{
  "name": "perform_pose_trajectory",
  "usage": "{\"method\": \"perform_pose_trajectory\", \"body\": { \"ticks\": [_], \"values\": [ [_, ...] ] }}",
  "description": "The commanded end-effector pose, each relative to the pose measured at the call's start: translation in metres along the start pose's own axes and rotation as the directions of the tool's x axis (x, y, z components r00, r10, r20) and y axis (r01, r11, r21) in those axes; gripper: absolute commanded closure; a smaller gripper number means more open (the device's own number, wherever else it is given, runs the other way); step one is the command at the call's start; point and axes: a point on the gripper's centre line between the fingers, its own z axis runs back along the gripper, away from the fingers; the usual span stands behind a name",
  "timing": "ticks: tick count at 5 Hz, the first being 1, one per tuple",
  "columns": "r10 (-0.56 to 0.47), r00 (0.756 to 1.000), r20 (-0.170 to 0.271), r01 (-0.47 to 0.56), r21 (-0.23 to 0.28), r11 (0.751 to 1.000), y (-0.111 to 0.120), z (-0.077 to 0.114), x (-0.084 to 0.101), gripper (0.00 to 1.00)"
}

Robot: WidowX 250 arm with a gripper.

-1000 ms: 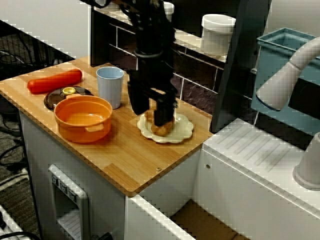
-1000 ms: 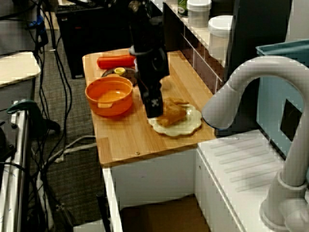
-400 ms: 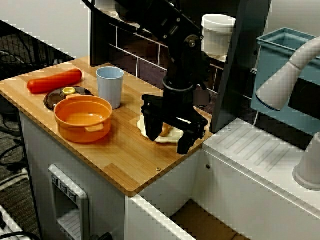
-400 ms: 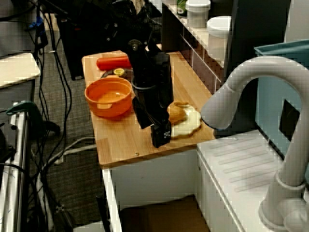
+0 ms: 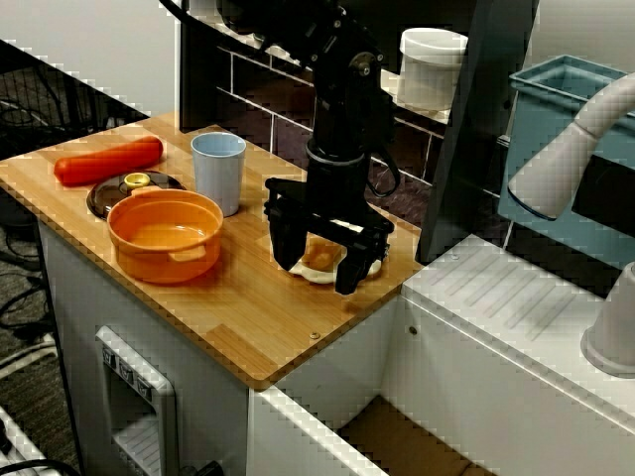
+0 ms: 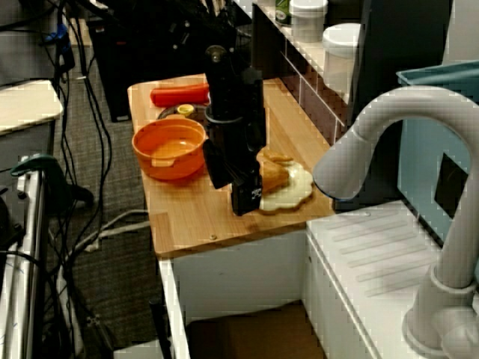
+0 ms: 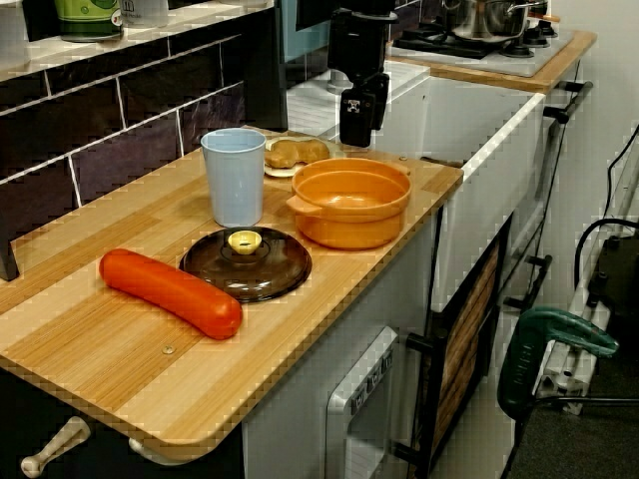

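Now jaws spread over plate (image 5: 316,277) holding pastry (image 5: 319,256), possibly touching; orange pot (image 5: 164,260) uncovered.

No writing can be read anywhere. In the view along the counter, the label of the green can (image 7: 88,17) on the shelf (image 7: 190,14) is blurred. The white mark (image 7: 351,97) on the gripper (image 7: 365,135) is too small to make out.
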Motion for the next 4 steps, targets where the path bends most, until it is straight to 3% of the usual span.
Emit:
{"method": "perform_pose_trajectory", "body": {
  "ticks": [1,2,3,4],
  "values": [
    [0.141,0.985,0.095,-0.135,-0.067,0.989,0.021,0.024,0.025,0.00],
    [0.178,0.979,0.105,-0.170,-0.074,0.983,0.022,0.026,0.031,0.00],
    [0.260,0.961,0.094,-0.248,-0.117,0.962,0.027,0.029,0.039,0.00],
    [0.291,0.953,0.088,-0.281,-0.110,0.953,0.024,0.019,0.045,0.00]
  ]
}}
